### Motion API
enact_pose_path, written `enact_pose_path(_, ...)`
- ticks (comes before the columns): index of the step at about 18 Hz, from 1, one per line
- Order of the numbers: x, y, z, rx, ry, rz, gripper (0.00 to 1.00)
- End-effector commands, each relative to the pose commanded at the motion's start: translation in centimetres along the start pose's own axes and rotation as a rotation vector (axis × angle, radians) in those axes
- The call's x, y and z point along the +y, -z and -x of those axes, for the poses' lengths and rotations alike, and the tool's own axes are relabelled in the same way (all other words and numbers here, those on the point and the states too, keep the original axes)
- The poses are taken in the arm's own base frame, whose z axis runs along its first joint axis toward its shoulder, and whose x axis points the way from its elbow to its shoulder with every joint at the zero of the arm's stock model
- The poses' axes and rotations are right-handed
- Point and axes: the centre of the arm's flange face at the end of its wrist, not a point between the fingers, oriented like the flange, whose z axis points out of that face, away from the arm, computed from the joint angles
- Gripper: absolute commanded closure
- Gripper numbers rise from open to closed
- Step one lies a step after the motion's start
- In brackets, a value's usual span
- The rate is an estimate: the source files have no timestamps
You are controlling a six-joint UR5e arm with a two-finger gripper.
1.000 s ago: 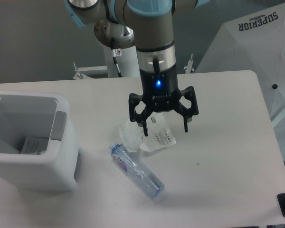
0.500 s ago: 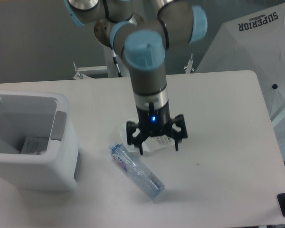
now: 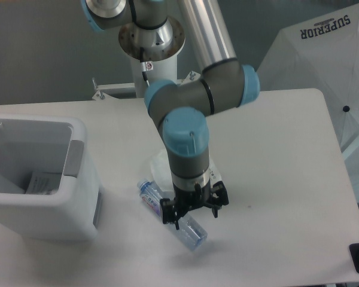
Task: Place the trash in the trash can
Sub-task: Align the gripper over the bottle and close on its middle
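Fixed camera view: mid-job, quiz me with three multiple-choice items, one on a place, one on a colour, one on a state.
1. Where does the boxy white plastic trash can stand?
A. left side of the white table
B. right side
C. on the floor

2. What colour is the cap of the crushed clear plastic bottle?
A. red
B. blue
C. green

3. How is the two-finger gripper?
A. shut high above the table
B. inside the can
C. open, low over the bottle

Answers:
1. A, it sits by the left edge.
2. B, the capped end looks blue.
3. C, its fingers are spread above the bottle.
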Motion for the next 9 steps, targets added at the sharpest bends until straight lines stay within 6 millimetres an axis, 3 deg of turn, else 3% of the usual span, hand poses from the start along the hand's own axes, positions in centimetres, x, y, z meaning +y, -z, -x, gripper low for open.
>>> enact_pose_path(2,0.1,-1.6,0.1,-0.009,0.021,0.019,0.00)
enact_pose_path(9,-0.4,-4.4,0.4,-0.056,0.092,0.036,0.00)
